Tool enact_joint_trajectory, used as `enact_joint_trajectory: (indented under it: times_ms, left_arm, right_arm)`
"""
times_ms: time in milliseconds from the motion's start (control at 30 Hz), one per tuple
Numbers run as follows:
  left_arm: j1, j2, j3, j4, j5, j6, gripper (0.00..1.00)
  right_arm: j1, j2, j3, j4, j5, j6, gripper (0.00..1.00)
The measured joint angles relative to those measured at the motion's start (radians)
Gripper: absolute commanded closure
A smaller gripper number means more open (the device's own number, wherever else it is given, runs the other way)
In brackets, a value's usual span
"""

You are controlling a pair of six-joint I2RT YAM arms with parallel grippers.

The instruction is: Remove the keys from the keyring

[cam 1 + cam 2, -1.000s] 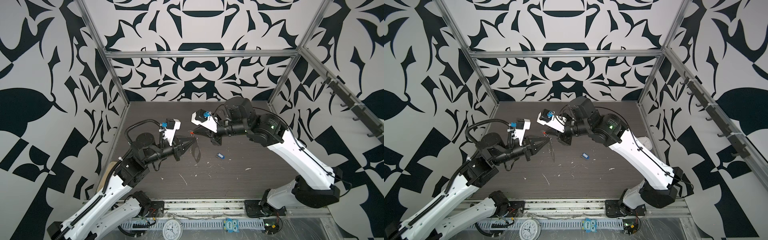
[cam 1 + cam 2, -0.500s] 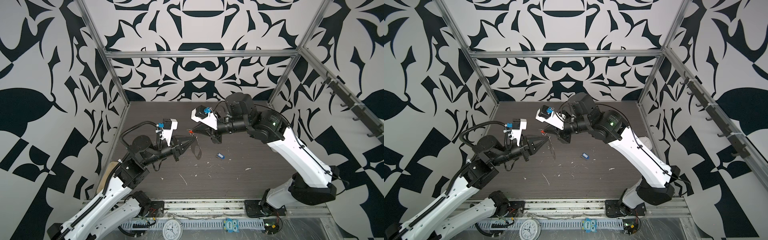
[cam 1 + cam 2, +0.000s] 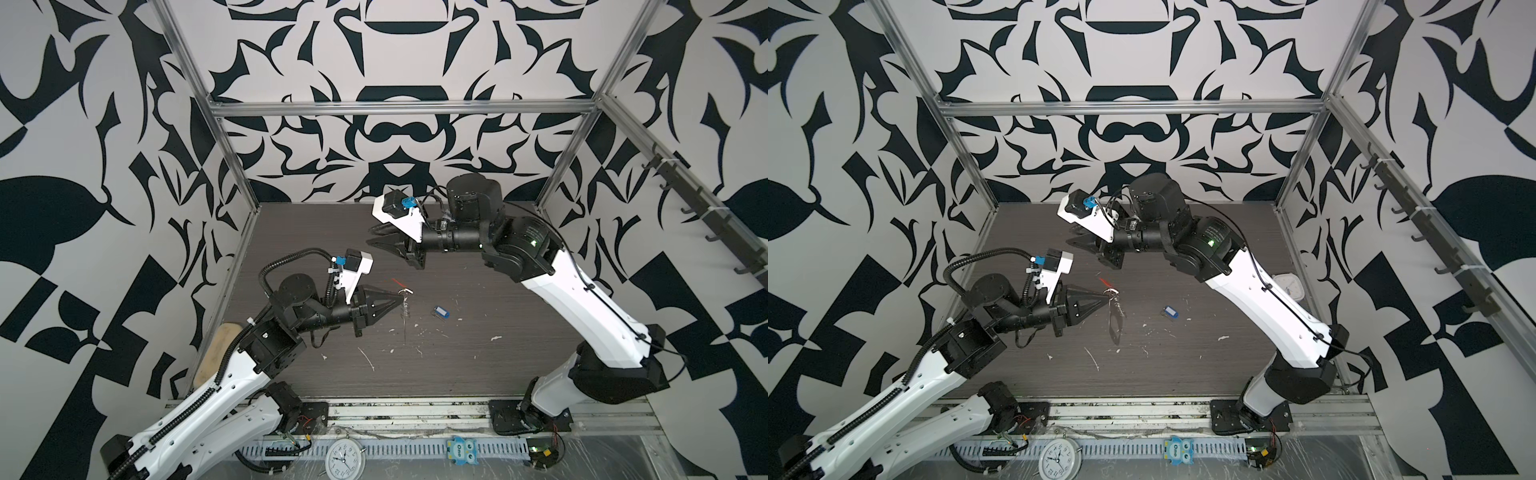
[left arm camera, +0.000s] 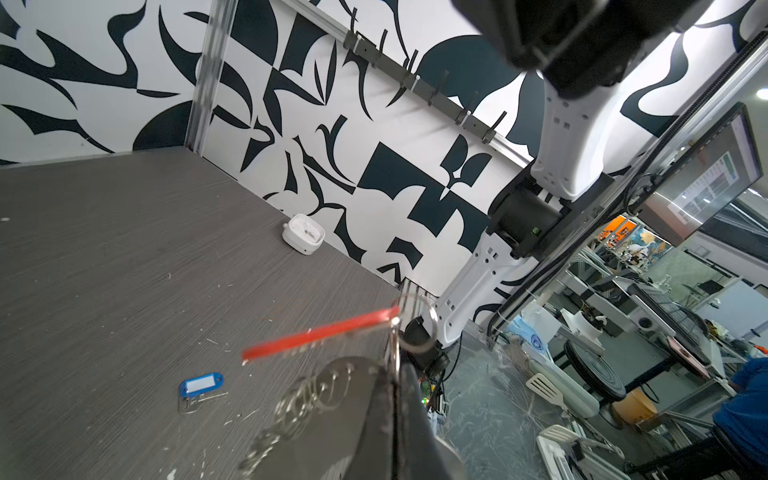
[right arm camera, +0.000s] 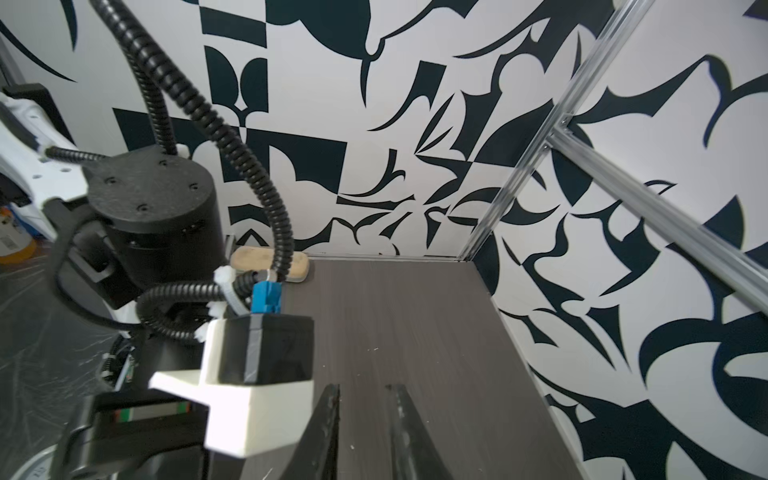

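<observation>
- Keyring (image 3: 404, 311) hangs above mid-tabletop from the clenched left fingers (image 3: 380, 294), with the red key (image 3: 398, 282) still on it at their tips.
- Blue key (image 3: 441, 311) lies free on the tabletop (image 3: 457, 374), just right.
- Right fingers (image 3: 386, 246), shut beside the red key a second ago, have parted and drawn back far, empty.
- Likely that pull failed: one key remains, so it needs regrasping.

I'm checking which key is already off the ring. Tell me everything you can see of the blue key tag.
The blue key tag is an oblong of blue plastic with rounded ends and a white label window. A thin silvery wire loop is attached at one end. It lies flat on the dark wood-grain table, apart from the keyring that the left gripper holds. Only the table touches it.
</observation>
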Motion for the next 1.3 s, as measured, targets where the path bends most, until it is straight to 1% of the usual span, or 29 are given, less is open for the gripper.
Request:
enact_joint_trajectory:
  times_ms: [233,333,500,733,900,1033,1233,1267,1300]
  left_arm:
    - [0.0,-0.027,-0.02,0.029,-0.003,-0.021,1.0]
    - [-0.001,-0.05,-0.037,0.042,-0.018,-0.025,1.0]
    - [-0.001,-0.07,-0.055,0.05,-0.053,-0.029,1.0]
    - [-0.001,-0.073,-0.055,0.051,-0.091,-0.023,1.0]
    - [-0.002,-0.074,-0.055,0.049,-0.121,-0.013,1.0]
    - [-0.002,-0.084,-0.055,0.048,-0.142,-0.008,1.0]
    - [-0.002,-0.101,-0.055,0.048,-0.167,-0.001,1.0]
    - [-0.002,-0.103,-0.055,0.048,-0.171,0.0,1.0]
    - [-0.002,-0.105,-0.055,0.048,-0.173,0.002,1.0]
  right_arm:
    - [0.0,0.001,-0.003,0.059,0.041,0.032,0.64]
    - [0.0,-0.035,-0.069,0.124,0.073,0.065,0.63]
    - [0.0,-0.16,-0.255,0.242,0.128,0.148,0.61]
    - [0.0,-0.349,-0.542,0.406,0.246,0.268,0.55]
    - [0.0,-0.443,-0.714,0.467,0.322,0.36,0.53]
    - [0.001,-0.493,-0.811,0.465,0.33,0.402,0.51]
    - [0.0,-0.571,-0.939,0.482,0.271,0.442,0.49]
    - [0.0,-0.58,-0.954,0.482,0.259,0.447,0.48]
    - [0.001,-0.587,-0.969,0.485,0.246,0.454,0.43]
